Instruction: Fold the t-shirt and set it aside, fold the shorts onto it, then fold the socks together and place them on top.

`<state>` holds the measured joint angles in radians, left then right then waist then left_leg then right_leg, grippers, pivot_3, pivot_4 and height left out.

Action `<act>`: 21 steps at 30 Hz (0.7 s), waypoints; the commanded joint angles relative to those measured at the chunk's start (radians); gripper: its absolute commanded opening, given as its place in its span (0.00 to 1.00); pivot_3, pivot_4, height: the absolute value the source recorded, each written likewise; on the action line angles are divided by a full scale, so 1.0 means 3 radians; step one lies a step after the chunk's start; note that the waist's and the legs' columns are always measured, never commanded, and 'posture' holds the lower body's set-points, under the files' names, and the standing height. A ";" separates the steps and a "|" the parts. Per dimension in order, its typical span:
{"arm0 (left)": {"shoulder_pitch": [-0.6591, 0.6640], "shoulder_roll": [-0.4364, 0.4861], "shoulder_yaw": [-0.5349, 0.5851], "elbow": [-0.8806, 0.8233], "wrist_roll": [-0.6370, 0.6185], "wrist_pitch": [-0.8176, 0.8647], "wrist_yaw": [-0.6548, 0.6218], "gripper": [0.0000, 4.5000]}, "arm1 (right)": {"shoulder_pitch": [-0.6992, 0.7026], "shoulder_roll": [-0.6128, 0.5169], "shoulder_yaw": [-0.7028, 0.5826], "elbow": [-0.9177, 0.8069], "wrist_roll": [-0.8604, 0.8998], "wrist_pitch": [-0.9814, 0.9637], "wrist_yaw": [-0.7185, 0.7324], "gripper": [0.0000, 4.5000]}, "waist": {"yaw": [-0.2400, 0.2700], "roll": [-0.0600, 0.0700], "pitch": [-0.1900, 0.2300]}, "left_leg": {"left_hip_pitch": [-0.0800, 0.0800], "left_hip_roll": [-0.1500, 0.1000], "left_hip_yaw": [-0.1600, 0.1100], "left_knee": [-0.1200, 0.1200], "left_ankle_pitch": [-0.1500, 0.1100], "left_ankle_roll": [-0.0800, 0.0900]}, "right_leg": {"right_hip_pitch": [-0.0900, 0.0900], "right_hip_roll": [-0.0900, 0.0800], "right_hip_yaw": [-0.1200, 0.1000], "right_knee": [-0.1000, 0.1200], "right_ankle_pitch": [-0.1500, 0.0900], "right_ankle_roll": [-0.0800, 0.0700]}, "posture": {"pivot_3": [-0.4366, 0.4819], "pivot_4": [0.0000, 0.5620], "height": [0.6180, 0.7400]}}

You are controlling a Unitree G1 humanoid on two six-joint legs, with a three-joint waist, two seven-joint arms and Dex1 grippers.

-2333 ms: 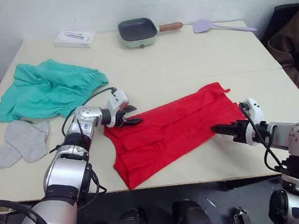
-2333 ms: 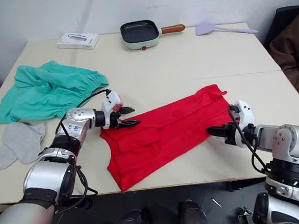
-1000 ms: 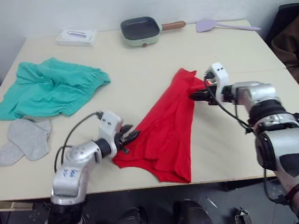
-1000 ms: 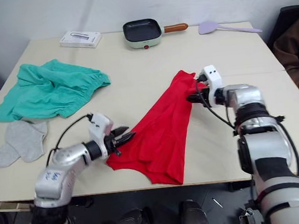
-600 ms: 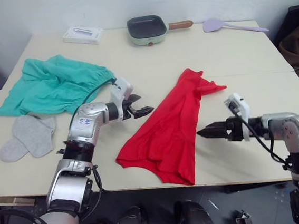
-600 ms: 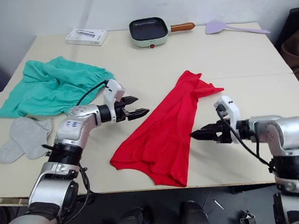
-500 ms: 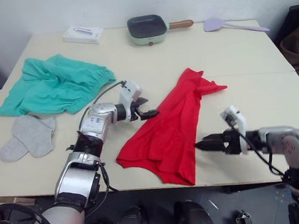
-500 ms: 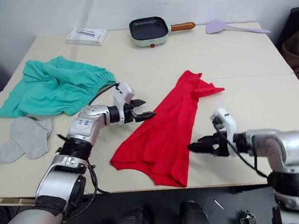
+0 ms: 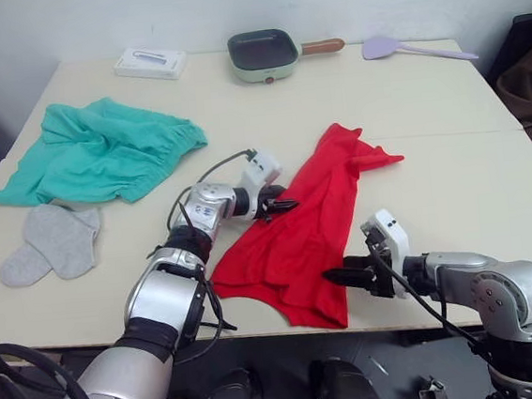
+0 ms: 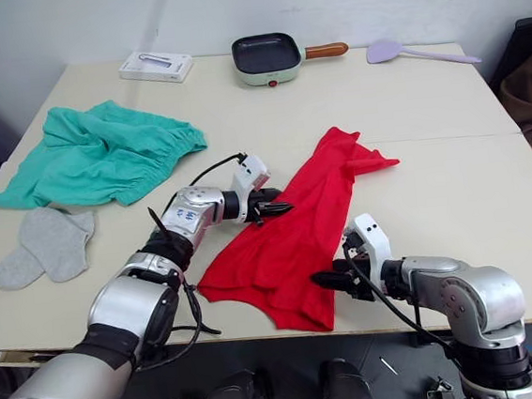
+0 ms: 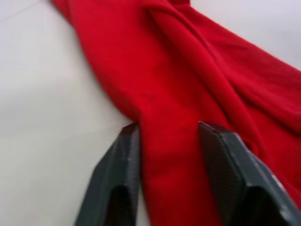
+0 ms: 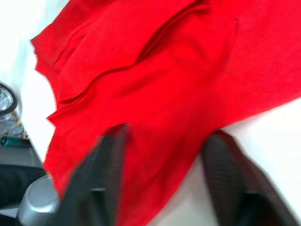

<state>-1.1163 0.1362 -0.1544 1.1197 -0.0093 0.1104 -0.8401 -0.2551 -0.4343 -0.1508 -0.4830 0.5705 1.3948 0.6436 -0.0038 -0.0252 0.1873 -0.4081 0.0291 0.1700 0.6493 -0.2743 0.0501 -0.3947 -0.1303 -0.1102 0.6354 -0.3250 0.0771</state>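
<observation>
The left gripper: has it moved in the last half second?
Yes. The left gripper has gone further from the teal-green cloth shorts and now reaches the edge of the bright red t-shirt.

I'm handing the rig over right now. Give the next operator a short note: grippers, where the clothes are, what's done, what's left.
Left gripper: open, fingers straddling the left edge of the t-shirt, not closed on it.
Right gripper: open, at the t-shirt's near right edge by the table's front.
T-shirt: a rumpled diagonal strip mid-table, partly doubled over, not a neat fold.
Shorts: bunched at far left, untouched.
Socks: lying flat, overlapping, in front of the shorts.
Done: at most a rough first fold.
Left: finish folding the t-shirt and set it aside, fold the shorts onto it, pair the socks on top.
</observation>
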 commanded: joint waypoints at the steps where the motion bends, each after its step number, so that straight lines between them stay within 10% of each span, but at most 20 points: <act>1: 0.0041 -0.0082 0.0092 0.0060 -0.0003 0.0052 0.0142 0.18 | 0.0026 -0.0041 0.0074 0.0102 0.0059 -0.0094 -0.0015 0.22 | -0.0001 0.0000 0.0000 | 0.0000 0.0000 0.0000 0.0000 0.0000 0.0000 | 0.0000 0.0000 0.0000 0.0000 0.0000 0.0000 | 0.48 0.27 1.00; 4: 0.0056 -0.0074 0.0109 0.0046 0.0047 0.0042 0.0274 0.00 | -0.0029 -0.0134 0.0124 0.0196 0.0054 -0.0220 0.0018 0.00 | -0.0001 0.0000 0.0000 | 0.0000 0.0000 0.0000 0.0000 0.0000 0.0001 | -0.0001 0.0000 0.0000 0.0001 0.0000 0.0000 | 0.48 0.27 1.00; 21: 0.0823 0.0306 0.0778 -0.1130 -0.0288 0.0125 0.1205 0.00 | -0.1146 -0.0027 0.0642 0.1863 -0.0383 -0.1457 0.0264 0.00 | -0.0087 -0.0001 0.0001 | -0.0002 0.0000 0.0008 0.0002 0.0011 0.0000 | -0.0008 0.0000 -0.0007 0.0027 0.0000 -0.0001 | 0.48 0.27 1.00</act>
<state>-0.8796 0.2214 0.0722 0.8263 -0.0829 0.1488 -0.4741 -0.5814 -0.4349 0.0327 0.0579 0.4644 0.9882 0.7004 -0.0299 -0.0254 0.1876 -0.4088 0.0287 0.1730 0.6505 -0.2717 0.0511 -0.3968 -0.1308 -0.1123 0.6434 -0.3251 0.0770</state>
